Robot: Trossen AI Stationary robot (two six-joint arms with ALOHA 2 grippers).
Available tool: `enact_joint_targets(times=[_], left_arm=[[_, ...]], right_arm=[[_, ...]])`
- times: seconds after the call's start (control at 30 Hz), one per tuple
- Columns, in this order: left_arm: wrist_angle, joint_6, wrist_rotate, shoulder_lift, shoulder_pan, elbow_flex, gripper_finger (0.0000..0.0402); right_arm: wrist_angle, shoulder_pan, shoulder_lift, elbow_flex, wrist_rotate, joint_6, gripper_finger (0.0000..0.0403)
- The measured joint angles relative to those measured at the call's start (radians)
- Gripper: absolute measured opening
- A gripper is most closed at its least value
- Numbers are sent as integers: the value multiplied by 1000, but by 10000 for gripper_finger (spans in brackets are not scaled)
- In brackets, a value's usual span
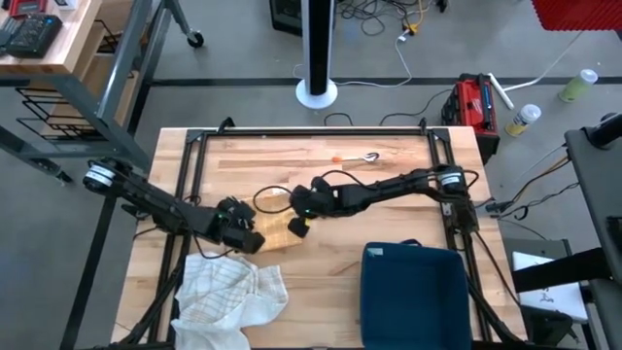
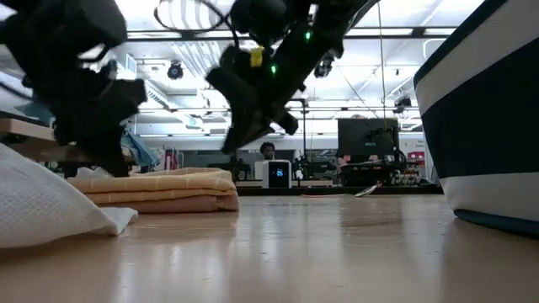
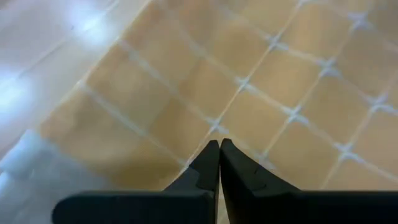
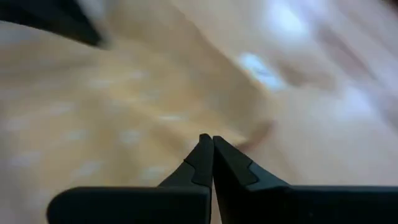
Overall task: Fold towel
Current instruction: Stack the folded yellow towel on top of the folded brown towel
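Folded tan checked cloth towel [image 1: 275, 233] lying mid-table between both claws.
Left gripper [image 1: 243, 236] is pressing clenched and empty on its left end; right gripper [image 1: 297, 226], clenched and empty, is hovering over its right edge, the left one lower.

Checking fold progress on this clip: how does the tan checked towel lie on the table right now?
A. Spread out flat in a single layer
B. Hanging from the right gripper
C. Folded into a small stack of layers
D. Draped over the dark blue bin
C: the low view shows the tan towel as stacked layers on the table, both grippers shut above it.
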Motion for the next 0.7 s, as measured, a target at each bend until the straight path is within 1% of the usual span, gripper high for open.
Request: enact_joint_targets(times=[0.13, 0.2, 0.27, 0.33, 0.43, 0.53, 0.57, 0.63, 0.7], left_arm=[[43, 154, -32, 0, 0, 58, 1], [59, 268, -85, 3, 6, 74, 3], [133, 385, -147, 11, 24, 83, 2], [170, 498, -169, 10, 58, 74, 1], [306, 646, -132, 15, 122, 45, 1], [418, 749, -69, 23, 183, 8, 1], [457, 767, -51, 27, 200, -5, 1], [482, 774, -44, 35, 229, -36, 1], [500, 762, -44, 56, 259, -57, 1]], right_arm=[[4, 23, -4, -1, -137, 9, 0], [10, 36, 6, -1, -145, 10, 0], [6, 45, 13, -1, -144, 10, 0], [18, 52, 26, -1, -144, 16, 0], [36, 56, 52, -2, -144, 18, 0], [26, 56, 62, -5, -145, 18, 0], [36, 56, 70, -3, -145, 18, 0], [21, 56, 75, -3, -159, 18, 0], [21, 56, 78, -5, -211, 16, 0]])
